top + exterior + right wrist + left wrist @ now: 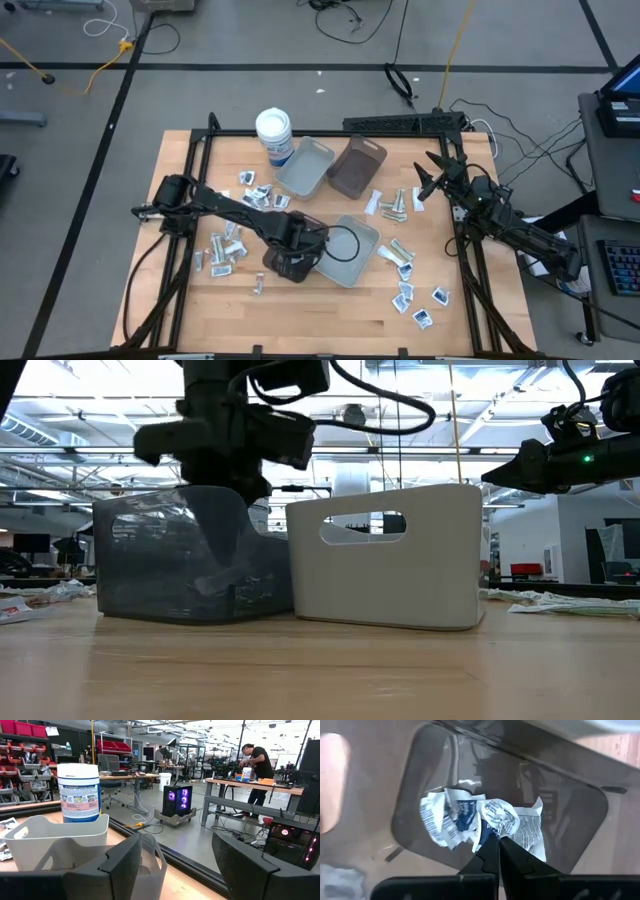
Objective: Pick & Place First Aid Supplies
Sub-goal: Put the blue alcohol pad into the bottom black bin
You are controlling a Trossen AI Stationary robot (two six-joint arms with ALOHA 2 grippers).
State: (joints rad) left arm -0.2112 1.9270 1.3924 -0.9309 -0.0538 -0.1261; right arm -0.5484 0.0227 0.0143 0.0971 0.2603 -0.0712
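My left gripper (292, 262) points straight down into a dark see-through tray (170, 555) near the table's middle. It is shut on a crumpled white-and-blue packet (496, 817). More crumpled packets (442, 817) lie on the tray's floor around it. A light grey tray (372, 232) stands against the dark tray on its right. Loose first aid supplies lie scattered on the wood left (222, 250) and right (408, 292) of the trays. My right gripper (430, 178) waits open at the table's far right, level, touching nothing. My left gripper pinches the crumpled packet by its near edge (495, 832) between its two fingertips (487, 851). The fingers come from above, pointing down. The packet sits low inside the dark tray, over the others. Whether it rests on them I cannot tell.
At the back stand a white tub with a blue label (273, 135), a grey tray (305, 165) and a brown tray (355, 165). The right wrist view looks over a pale tray (55, 842) toward the tub (79, 792). A person (257, 767) works far off.
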